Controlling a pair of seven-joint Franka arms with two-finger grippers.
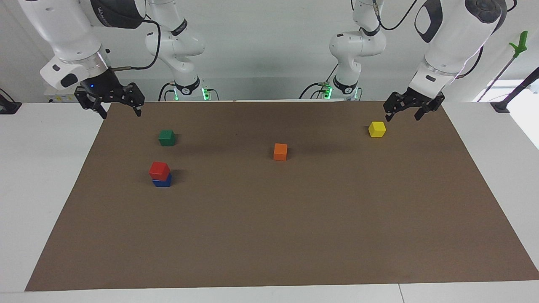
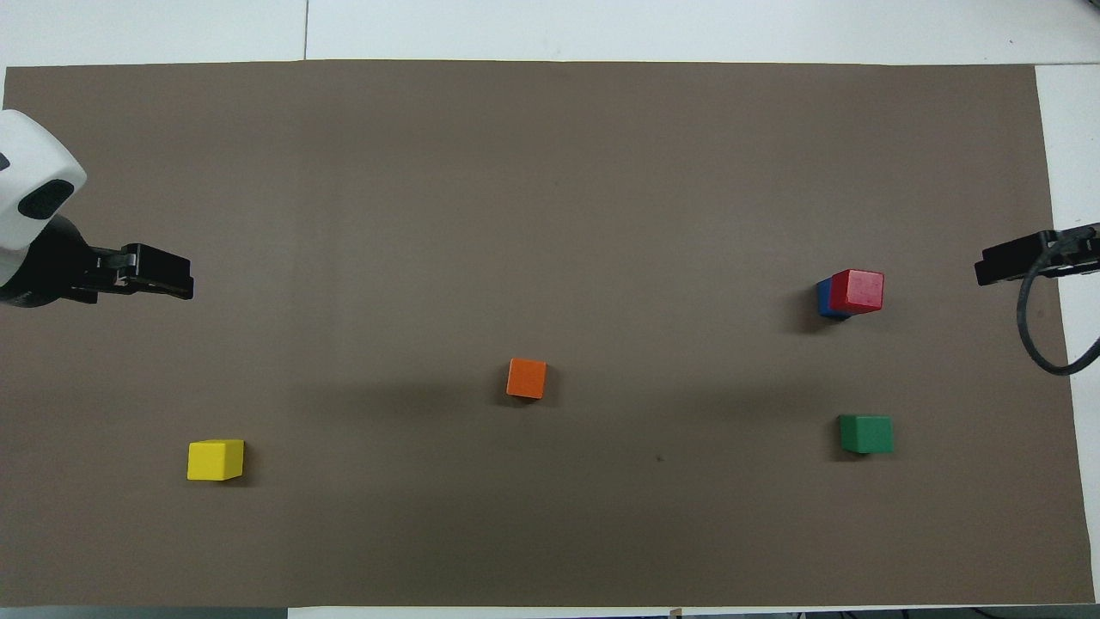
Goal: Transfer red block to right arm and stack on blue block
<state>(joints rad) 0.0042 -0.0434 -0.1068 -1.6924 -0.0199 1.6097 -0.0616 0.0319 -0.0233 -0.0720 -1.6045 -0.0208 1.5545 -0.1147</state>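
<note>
White jointed arms (image 1: 454, 33), black clawed hands (image 1: 110, 105)

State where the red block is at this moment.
The red block sits on the blue block, toward the right arm's end of the table, farther from the robots than the green block.

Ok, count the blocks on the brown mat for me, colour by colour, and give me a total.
red block: 1, on the blue block
blue block: 1
green block: 1
orange block: 1
yellow block: 1
Total: 5 blocks
</note>
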